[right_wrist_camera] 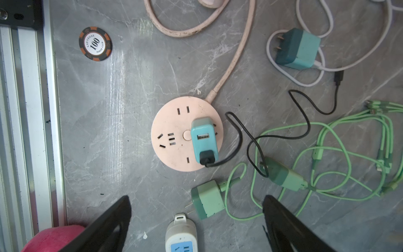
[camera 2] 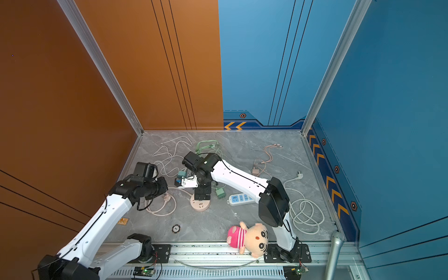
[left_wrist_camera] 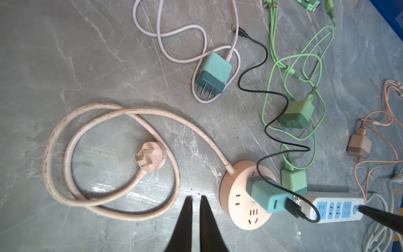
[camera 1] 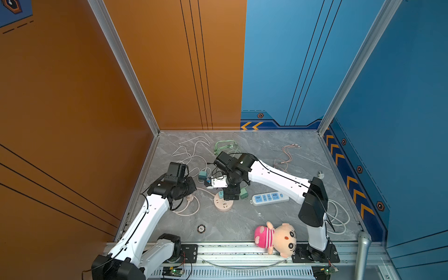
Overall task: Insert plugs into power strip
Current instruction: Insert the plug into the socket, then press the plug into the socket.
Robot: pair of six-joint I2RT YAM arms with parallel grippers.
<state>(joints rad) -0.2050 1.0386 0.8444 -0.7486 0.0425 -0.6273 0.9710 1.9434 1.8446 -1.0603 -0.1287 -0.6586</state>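
A teal plug (right_wrist_camera: 205, 139) sits pushed into the round pink power strip (right_wrist_camera: 174, 135), a black cable trailing from it. My right gripper (right_wrist_camera: 196, 197) hangs open just above, jaws wide and holding nothing; a loose mint green plug (right_wrist_camera: 208, 201) lies on the table between them. Another mint green plug (right_wrist_camera: 285, 174) and a loose teal plug (right_wrist_camera: 298, 50) lie further off, and a pale pink plug (left_wrist_camera: 359, 146) beyond. The white and blue power strip (camera 1: 270, 197) lies to the right. My left gripper (left_wrist_camera: 196, 197) is shut and empty, over bare table beside the round strip.
The round strip's thick pink cord loops to a beige three-prong plug (left_wrist_camera: 150, 156). Thin green, white and pink cables tangle across the back. A poker chip (right_wrist_camera: 95, 43), a plush doll (camera 1: 278, 238) and a metal rail line the front edge. A white cord coil (camera 2: 305, 215) lies right.
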